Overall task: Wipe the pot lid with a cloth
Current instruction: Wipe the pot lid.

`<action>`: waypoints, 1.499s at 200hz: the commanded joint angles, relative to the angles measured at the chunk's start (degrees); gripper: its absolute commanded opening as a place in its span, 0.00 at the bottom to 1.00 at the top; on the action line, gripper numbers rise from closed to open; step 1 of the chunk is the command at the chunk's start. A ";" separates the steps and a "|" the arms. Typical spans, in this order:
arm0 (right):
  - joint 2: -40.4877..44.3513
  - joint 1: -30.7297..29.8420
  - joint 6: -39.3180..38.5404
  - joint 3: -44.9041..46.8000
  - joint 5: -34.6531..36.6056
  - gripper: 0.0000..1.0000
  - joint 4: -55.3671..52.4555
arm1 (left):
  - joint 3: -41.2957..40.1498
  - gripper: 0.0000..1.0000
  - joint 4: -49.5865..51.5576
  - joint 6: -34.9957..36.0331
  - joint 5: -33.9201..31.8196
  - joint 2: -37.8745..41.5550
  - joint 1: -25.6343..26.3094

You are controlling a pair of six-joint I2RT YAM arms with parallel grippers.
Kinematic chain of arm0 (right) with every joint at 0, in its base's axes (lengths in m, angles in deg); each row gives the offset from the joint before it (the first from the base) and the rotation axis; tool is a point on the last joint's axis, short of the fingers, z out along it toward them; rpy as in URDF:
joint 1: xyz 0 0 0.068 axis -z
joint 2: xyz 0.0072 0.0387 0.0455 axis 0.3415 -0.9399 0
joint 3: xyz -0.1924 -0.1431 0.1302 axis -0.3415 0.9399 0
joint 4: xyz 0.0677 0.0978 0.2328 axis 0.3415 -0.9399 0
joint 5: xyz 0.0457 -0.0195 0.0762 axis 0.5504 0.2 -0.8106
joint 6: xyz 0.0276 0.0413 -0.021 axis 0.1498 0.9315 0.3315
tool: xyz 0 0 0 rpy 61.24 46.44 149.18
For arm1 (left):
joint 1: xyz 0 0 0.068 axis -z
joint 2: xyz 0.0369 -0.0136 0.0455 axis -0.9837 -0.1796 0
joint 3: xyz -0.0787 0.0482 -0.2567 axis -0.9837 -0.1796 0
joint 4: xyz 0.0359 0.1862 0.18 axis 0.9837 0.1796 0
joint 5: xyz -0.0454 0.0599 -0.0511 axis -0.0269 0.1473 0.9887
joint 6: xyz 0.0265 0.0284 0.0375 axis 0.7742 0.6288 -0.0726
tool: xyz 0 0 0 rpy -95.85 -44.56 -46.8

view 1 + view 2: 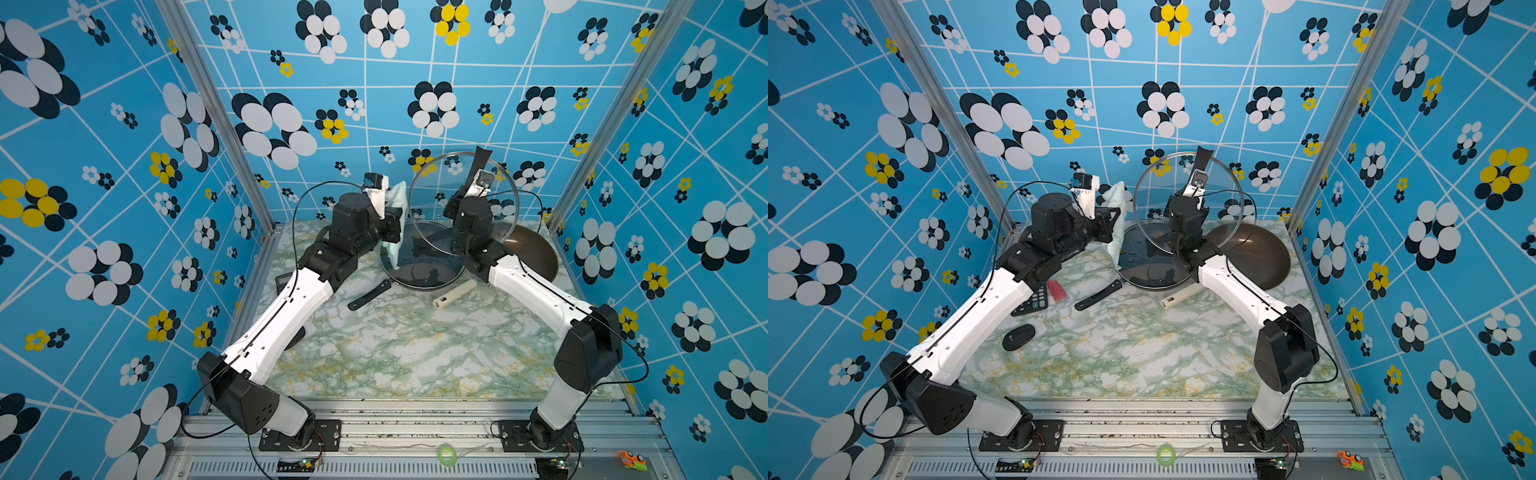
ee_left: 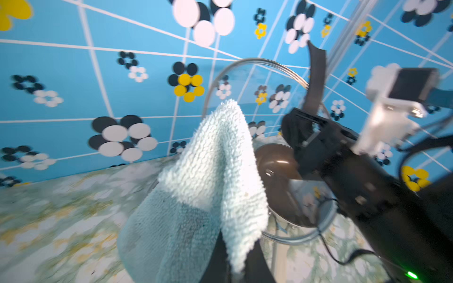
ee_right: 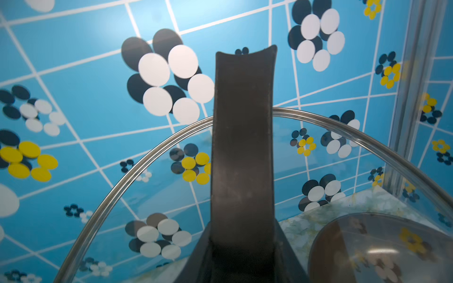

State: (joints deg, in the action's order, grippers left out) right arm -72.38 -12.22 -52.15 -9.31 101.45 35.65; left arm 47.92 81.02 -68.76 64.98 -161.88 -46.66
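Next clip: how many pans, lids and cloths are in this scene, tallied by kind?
pans: 2 (black pan, brown pan)
glass lid: 1
cloth: 1
Total: 4

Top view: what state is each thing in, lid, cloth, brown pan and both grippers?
Clear glass pot lid: lifted, nearly upright.
Mint-green towel cloth: pinched, hanging beside lid.
Left gripper: jaws shut on cloth.
Right gripper: jaws shut on lid's black handle.
Round brown pan: on marble table.
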 commanded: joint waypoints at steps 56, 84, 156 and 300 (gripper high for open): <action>1.82 -0.16 20.06 -0.83 3.83 0.00 19.55 | 1.23 0.00 -10.40 -4.34 6.62 -9.54 6.37; 8.55 -0.12 10.41 8.66 -3.65 0.00 25.13 | 8.35 0.00 -4.27 -1.53 -0.35 -14.26 6.12; 27.00 -0.08 -13.30 26.35 -37.10 0.00 18.00 | 20.40 0.00 2.52 2.56 -20.01 -21.88 2.10; 24.06 4.34 -14.26 23.71 -30.94 0.00 17.22 | 12.99 0.00 4.10 4.83 -11.17 -17.63 4.78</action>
State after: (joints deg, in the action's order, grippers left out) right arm -46.48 -10.49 -73.99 20.18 66.18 32.59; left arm 65.03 83.95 -63.67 49.79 -182.82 -44.71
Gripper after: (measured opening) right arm 0.318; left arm 0.084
